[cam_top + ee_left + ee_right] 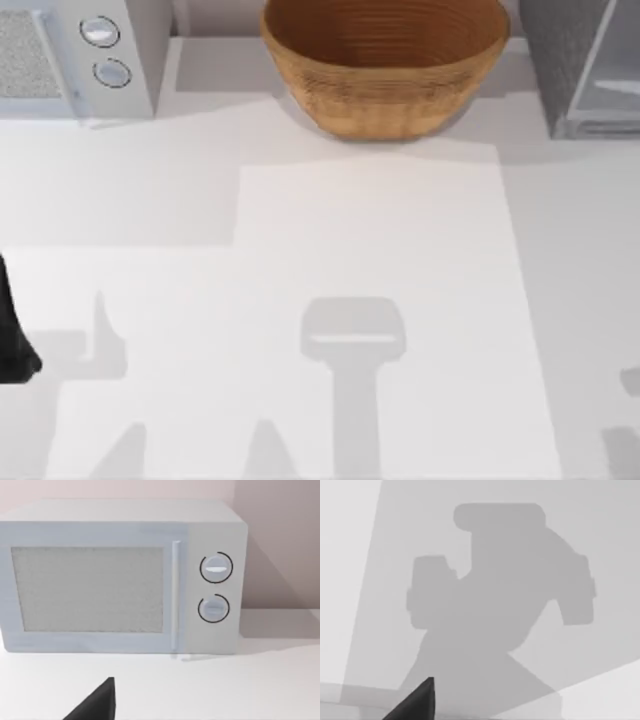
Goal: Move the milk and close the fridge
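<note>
1. Near edge, left side of the table (150,200): dark part of the left arm (12,340) at the top view's left edge, low over the white surface.
2. Left end effector (97,702): dark wedge at the lower edge of the left wrist view, above bare table and aimed toward the white box (120,575) at the far side. Released or clenched: cannot tell.
3. Right end effector (417,702): dark wedge at the lower edge of the right wrist view, above bare table carrying a large grey arm shadow (495,595). Released or clenched: cannot tell.
4. Near to middle of the table: several grey shadows, the largest a T-shaped one (352,335) near the centre line.
5. Far left corner: white box with a speckled window and two round knobs (105,50), one above the other, beside a vertical handle.
6. Far centre: wicker bowl (385,70), upright, wide brown woven wall, standing on the table between the white box and the fridge.
7. Far right corner: fridge (560,50), grey speckled cabinet with a light-grey frame and a pale translucent door panel (615,60), cut off by the top view's right edge. Door position: cannot tell.
8. Fridge relative to the end effectors: well apart from the left arm, diagonally across the table. Relation to the right end effector: cannot tell.
</note>
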